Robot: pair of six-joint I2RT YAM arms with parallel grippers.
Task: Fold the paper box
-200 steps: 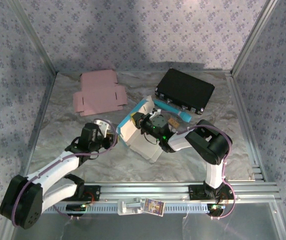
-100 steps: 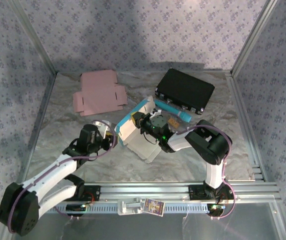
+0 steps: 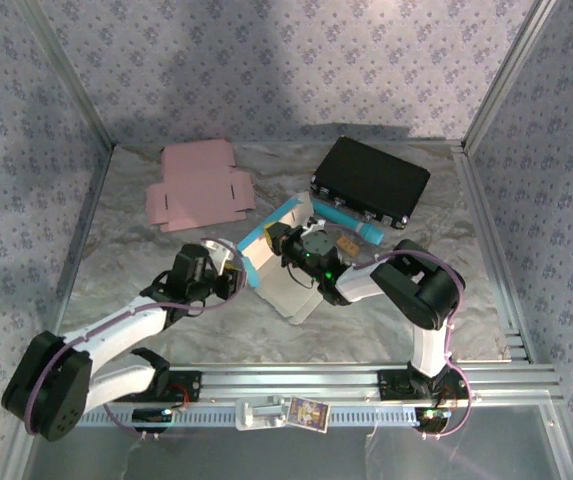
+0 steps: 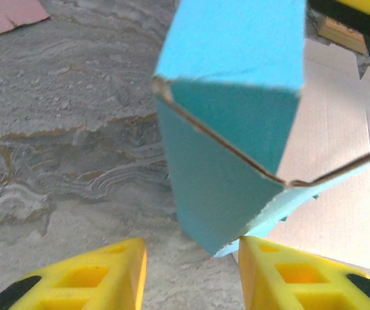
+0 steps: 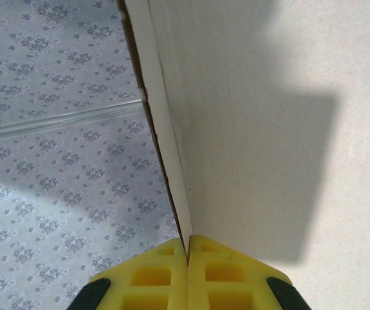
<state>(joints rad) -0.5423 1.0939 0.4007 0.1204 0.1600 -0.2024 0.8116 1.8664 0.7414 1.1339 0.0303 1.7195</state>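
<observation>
Table (image 3: 126, 250): is carrying everything, with the arms reaching in from its near edge.
Case (image 3: 371, 181): black, is lying at the far right, well apart from both grippers.
Pink sheet (image 3: 201, 187): is lying flat at the far left.
Box (image 3: 284, 285): blue outside, white inside, is standing half-folded at mid-table between the two grippers.
Right gripper (image 5: 188, 248): is clenching the thin edge of a white box panel (image 5: 268, 129), fingers pressed together on it.
Left gripper (image 4: 191, 258): is hovering with fingers spread, and the box's blue corner (image 4: 230, 174) is hanging just ahead between them; the right-hand finger (image 4: 301, 278) is possibly grazing it.
</observation>
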